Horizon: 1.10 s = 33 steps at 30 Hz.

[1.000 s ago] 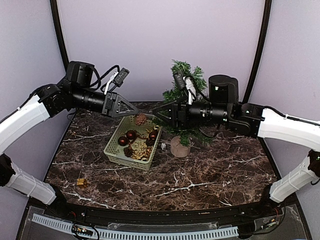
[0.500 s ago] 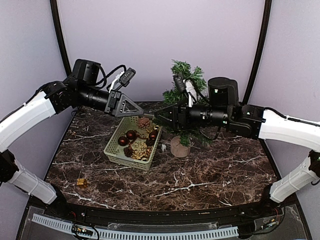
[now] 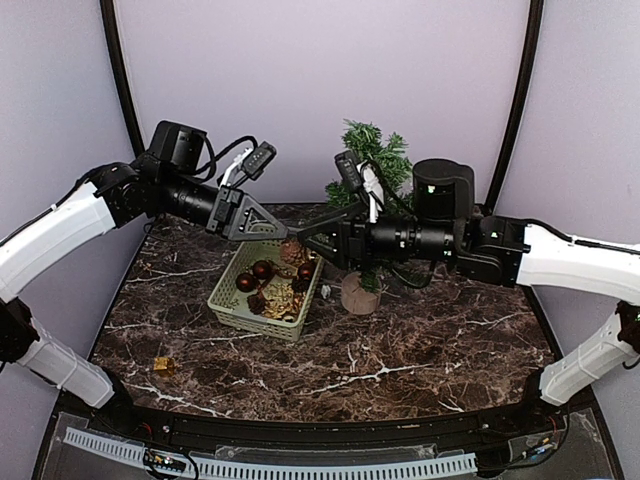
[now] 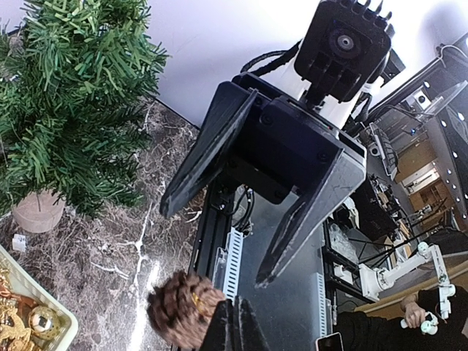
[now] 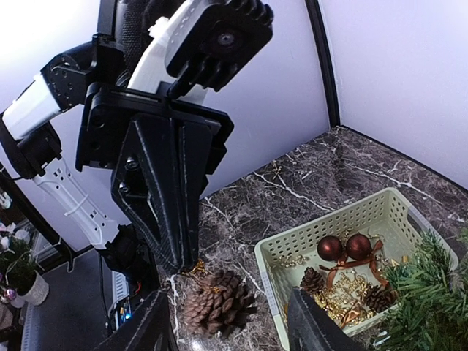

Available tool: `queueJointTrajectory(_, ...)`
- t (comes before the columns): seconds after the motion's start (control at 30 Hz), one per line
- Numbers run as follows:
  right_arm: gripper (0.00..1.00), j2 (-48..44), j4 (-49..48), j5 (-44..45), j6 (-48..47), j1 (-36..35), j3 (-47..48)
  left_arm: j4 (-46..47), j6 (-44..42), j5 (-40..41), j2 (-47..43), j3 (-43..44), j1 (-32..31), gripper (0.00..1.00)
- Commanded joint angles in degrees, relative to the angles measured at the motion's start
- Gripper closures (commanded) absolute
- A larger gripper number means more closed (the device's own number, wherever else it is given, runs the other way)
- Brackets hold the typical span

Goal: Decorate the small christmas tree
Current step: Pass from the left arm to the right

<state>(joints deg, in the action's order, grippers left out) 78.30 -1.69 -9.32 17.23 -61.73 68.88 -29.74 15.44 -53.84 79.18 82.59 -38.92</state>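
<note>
Left gripper (image 5: 180,266) is clamped shut on the pine cone (image 5: 219,301) by its gold loop, right gripper (image 4: 212,247) gapes empty facing it — I'd close squarely on the cone's body before releasing, small christmas tree (image 3: 375,160) just right of the basket (image 3: 228,296).

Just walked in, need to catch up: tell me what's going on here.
The left claw is shut on the gold string of a pine cone, holding it in the air near the basket. The right claw faces it, open, close to the cone but not gripping: apparently a handover. The small christmas tree shows no visible ornaments.
</note>
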Motion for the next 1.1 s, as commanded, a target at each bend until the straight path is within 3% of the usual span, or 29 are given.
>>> queueJointTrajectory(0.0, 0.49, 1.13, -2.39, -1.28, -1.41, -1.24, 1.22, -1.03, -2.12, -3.26, -0.10, 1.77, -0.45, 1.00)
queueJointTrajectory(0.63, 0.77, 2.93, -1.23, -1.91, -3.86, -2.42, 2.66, -1.80, -3.15, -4.06, 0.82, 1.56, -1.25, 1.00)
queueJointTrajectory(1.07, 0.82, 3.67, -2.17, -3.70, -4.06, -2.61, 2.48, -2.57, -3.40, -3.87, 0.32, 1.86, -1.43, 1.00)
